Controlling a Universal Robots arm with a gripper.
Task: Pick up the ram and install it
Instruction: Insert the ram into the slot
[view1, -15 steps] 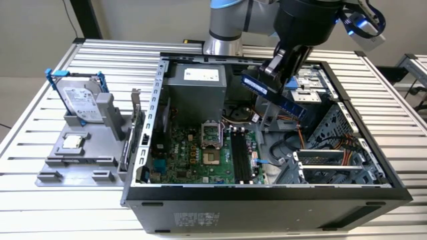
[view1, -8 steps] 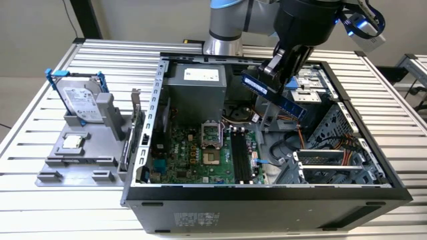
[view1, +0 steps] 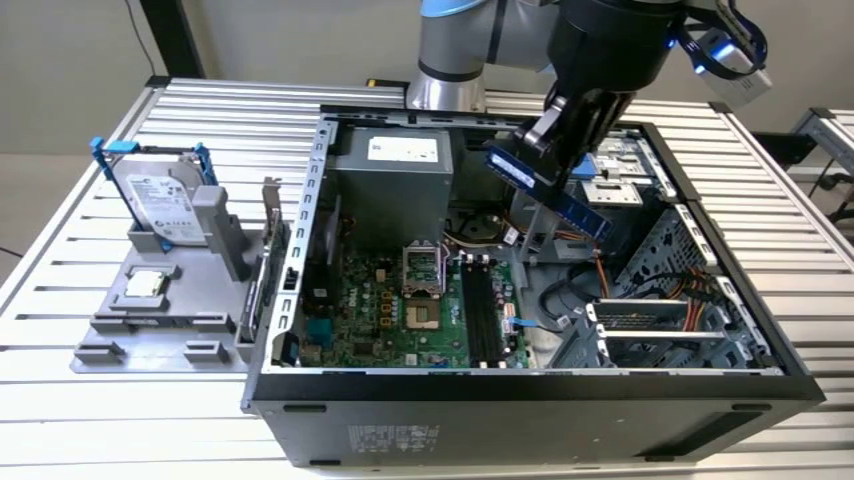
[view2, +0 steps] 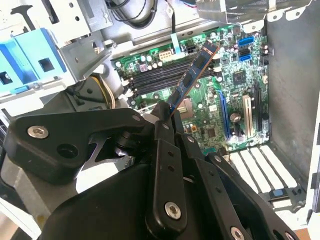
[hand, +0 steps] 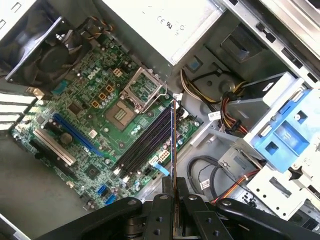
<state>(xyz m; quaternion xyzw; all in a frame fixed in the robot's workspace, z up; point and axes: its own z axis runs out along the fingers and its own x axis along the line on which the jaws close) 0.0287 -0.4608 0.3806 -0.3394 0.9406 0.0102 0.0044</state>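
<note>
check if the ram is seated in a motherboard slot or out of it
Out. The end effector grips the ram, tilted in the air above the open case, and the black motherboard slots below lie empty.

On the ram (hand: 173, 145), the held end disappears between the black links of the gripper (hand: 174, 194) in the first wrist view. Over in the exterior view, the arm (view1: 454, 50) runs off the top edge, and the near wall of the case (view1: 534, 400) covers the front strip of the motherboard (view1: 400, 300).

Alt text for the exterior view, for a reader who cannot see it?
The gripper holds the ram tilted over the open case, above the motherboard. On the exterior view's left, a hard drive stands in a grey holder.
</note>
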